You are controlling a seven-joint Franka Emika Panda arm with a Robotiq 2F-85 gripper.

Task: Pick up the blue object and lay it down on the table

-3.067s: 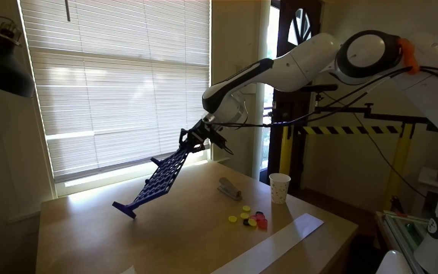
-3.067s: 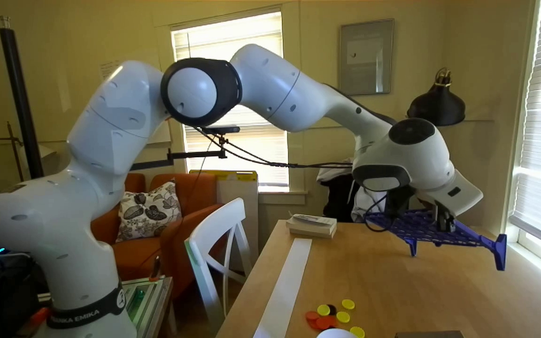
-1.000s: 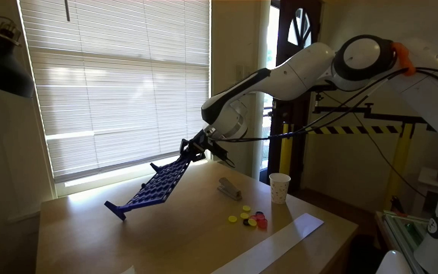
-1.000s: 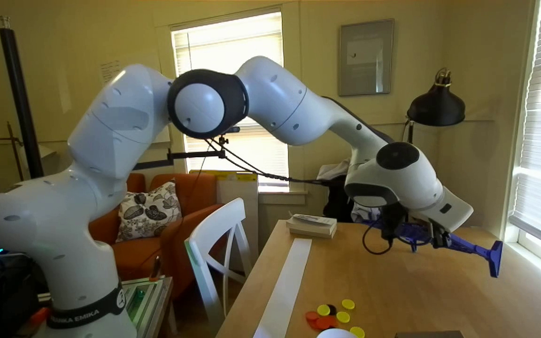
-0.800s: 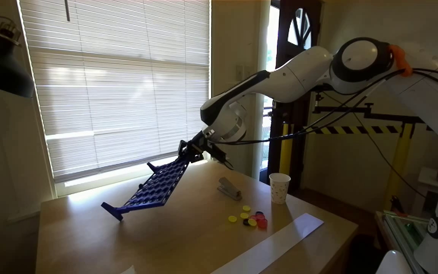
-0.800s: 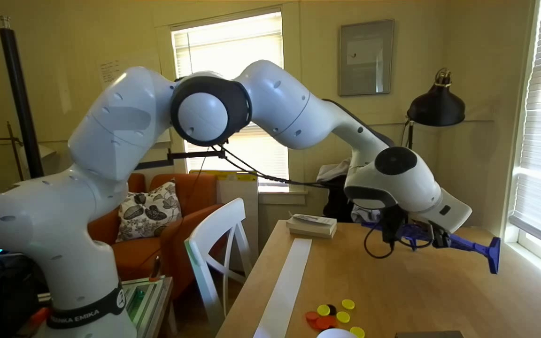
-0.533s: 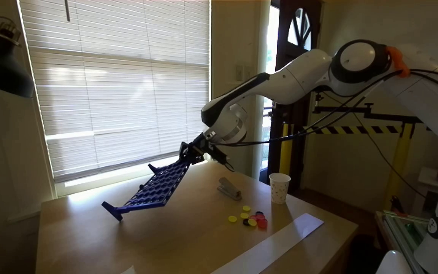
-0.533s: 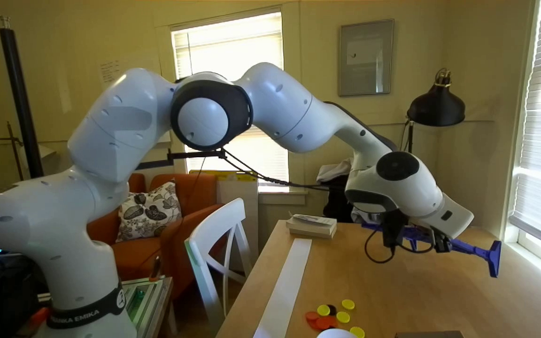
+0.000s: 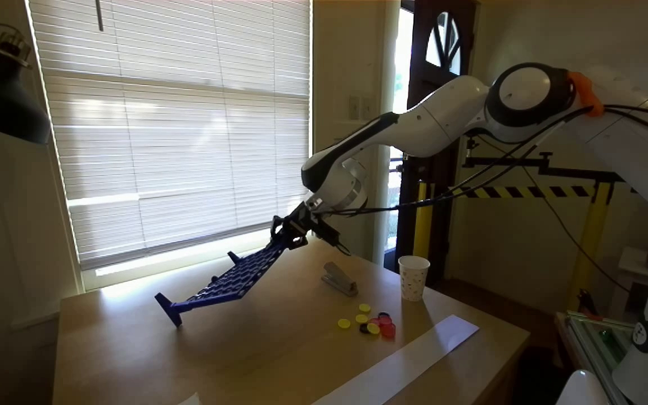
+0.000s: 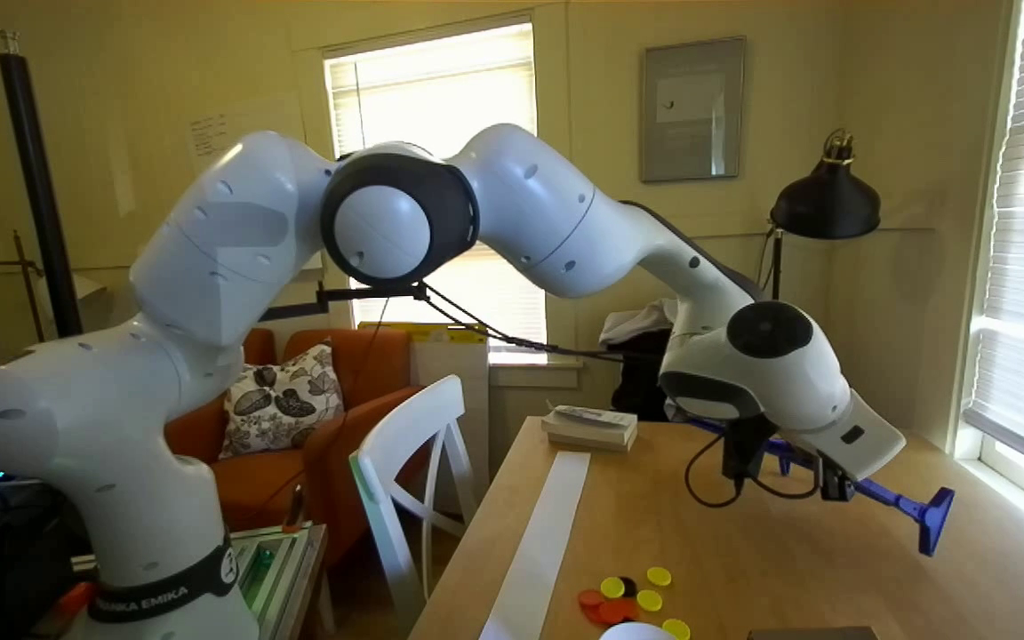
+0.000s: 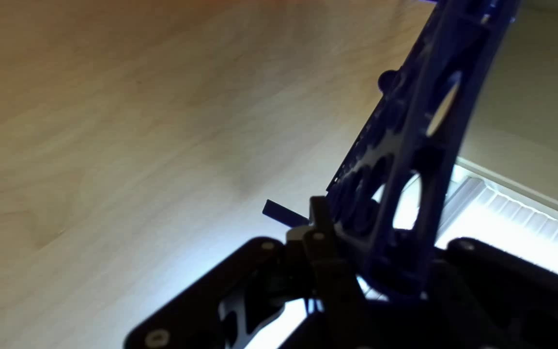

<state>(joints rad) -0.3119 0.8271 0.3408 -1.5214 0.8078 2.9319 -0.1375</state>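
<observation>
Right now I have the gripper (image 9: 286, 238) clamped on the upper end of the blue board (image 9: 229, 282), which slants down over the table (image 9: 268, 354). I can't tell whether its lowest foot (image 9: 168, 310) touches the table. In an exterior view, a stapler (image 9: 339, 280), a paper cup (image 9: 413, 279) and some discs (image 9: 373, 329) sit to its right.
</observation>
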